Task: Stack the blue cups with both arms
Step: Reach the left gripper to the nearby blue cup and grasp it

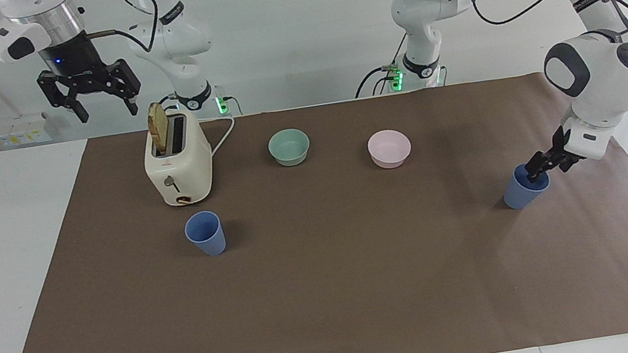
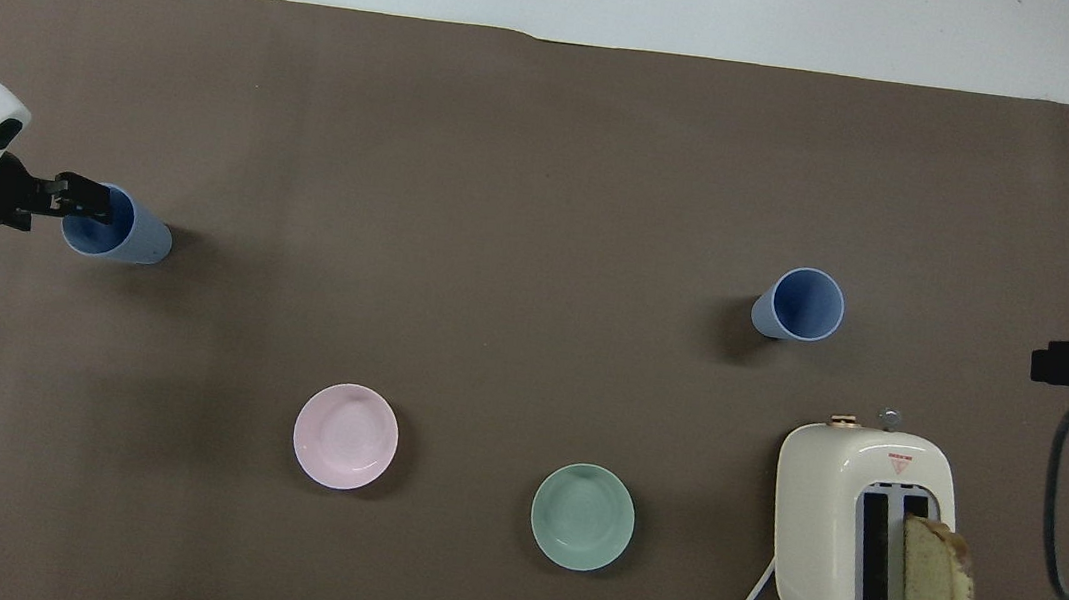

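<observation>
Two blue cups stand upright on the brown mat, well apart. The cup toward the left arm's end [image 1: 524, 187] has the left gripper [image 1: 538, 166] at its rim, one finger reaching into the mouth; the jaws stand apart and nothing is lifted, though whether a finger touches the wall cannot be told. The other cup [image 1: 205, 233] stands toward the right arm's end, just beside the toaster [image 1: 178, 162] and farther from the robots than it. A slice of bread [image 1: 159, 128] sticks up from one toaster slot. The right gripper [image 1: 92, 99] waits high over the mat's edge next to the toaster, jaws apart and empty. Between the cups and nearer to the robots sit a green bowl [image 1: 289, 146] and a pink bowl [image 1: 389, 148].
</observation>
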